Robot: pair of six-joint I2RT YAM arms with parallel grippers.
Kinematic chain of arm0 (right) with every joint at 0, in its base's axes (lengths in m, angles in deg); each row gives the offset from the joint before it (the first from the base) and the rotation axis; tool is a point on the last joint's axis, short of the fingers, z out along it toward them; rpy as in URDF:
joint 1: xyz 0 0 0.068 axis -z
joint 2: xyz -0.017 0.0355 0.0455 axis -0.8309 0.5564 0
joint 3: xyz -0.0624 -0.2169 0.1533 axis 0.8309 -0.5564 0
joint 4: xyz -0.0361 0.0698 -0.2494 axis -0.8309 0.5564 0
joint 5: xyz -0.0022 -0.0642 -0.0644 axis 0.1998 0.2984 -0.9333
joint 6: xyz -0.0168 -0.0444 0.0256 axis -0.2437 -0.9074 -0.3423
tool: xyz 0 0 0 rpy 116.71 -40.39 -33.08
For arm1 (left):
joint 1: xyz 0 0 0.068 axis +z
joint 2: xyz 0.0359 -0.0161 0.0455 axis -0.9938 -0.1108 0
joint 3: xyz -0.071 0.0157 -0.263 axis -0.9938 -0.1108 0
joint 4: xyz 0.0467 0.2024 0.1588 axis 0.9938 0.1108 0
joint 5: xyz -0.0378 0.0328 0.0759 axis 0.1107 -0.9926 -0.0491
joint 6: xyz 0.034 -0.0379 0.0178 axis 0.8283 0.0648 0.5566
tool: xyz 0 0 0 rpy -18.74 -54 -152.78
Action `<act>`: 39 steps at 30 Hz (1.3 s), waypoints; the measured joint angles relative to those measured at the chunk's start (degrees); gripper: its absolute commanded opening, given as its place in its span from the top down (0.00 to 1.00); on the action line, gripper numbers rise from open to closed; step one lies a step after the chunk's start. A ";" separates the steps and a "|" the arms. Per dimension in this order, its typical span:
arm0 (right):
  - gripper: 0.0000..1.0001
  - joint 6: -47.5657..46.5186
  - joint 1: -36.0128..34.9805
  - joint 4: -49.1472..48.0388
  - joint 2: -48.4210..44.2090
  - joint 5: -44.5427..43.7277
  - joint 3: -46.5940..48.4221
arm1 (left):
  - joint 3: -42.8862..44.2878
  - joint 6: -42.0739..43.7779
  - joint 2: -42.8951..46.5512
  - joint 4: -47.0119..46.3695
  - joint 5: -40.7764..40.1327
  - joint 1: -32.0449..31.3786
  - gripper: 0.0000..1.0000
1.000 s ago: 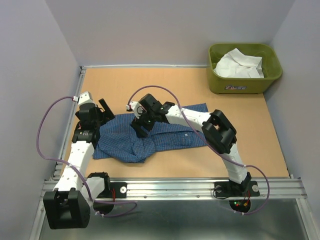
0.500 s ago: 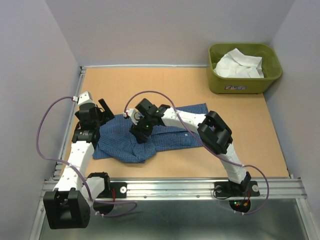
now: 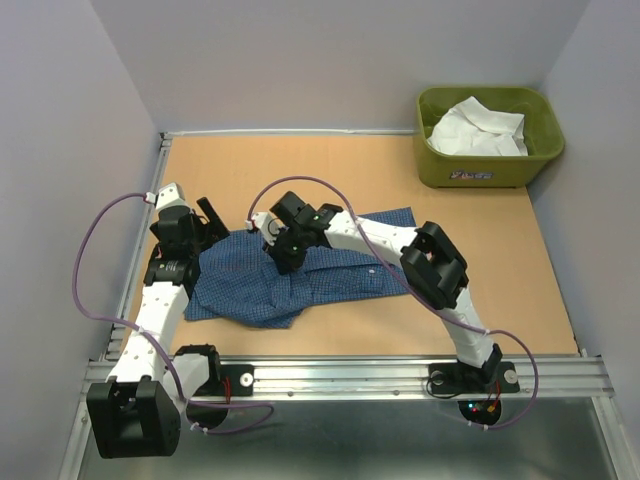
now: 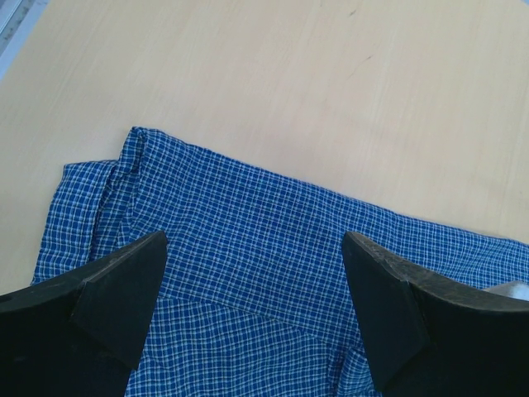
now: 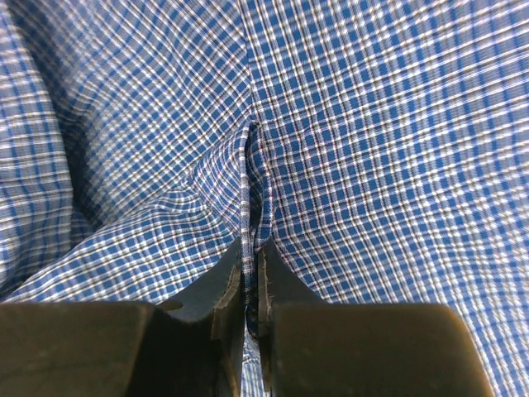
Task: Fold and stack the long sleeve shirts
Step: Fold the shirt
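The blue checked long sleeve shirt (image 3: pixel 320 275) lies crumpled across the middle of the table. My right gripper (image 3: pixel 283 258) presses down on its middle, shut on a pinched fold of the blue cloth (image 5: pixel 252 211). At the shirt's left end my left gripper (image 3: pixel 205 228) hovers wide open, and between its fingers (image 4: pixel 116 298) the checked fabric (image 4: pixel 248 248) shows untouched. A white long sleeve shirt (image 3: pixel 478 130) sits bunched inside the olive-green tub.
The olive-green tub (image 3: pixel 489 168) stands at the table's back right corner. Bare wooden tabletop (image 3: pixel 300 170) stretches behind the shirt. Grey walls close in on both sides, and a metal rail (image 3: pixel 340 375) runs along the near edge.
My right gripper has come down onto the blue shirt and closed on a fold of it. The left arm has not moved.
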 measured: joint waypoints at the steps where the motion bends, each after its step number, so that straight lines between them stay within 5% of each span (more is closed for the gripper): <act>1: 0.91 0.00 0.00 0.11 -0.55 -0.09 0.00 | 0.00 0.00 0.00 0.00 0.04 0.02 0.02; 5: 0.82 0.04 0.00 0.46 -3.72 -0.13 0.09 | 0.00 0.00 -0.37 0.00 0.31 0.02 0.02; 15: 0.81 1.16 -0.15 0.35 -6.75 1.64 0.00 | 0.00 0.04 -0.68 0.00 0.42 0.00 0.02; 20: 0.95 1.60 -0.50 0.50 -5.95 2.99 -0.48 | 0.00 0.04 -1.53 0.00 0.42 0.00 0.02; 26: 1.00 2.51 -0.74 0.90 -5.86 2.49 -0.35 | 0.00 0.02 -1.97 0.02 0.13 0.02 0.02; 39: 0.99 3.98 -0.74 1.22 -12.07 -17.11 16.50 | 0.00 0.00 -0.74 0.04 -1.40 0.00 0.02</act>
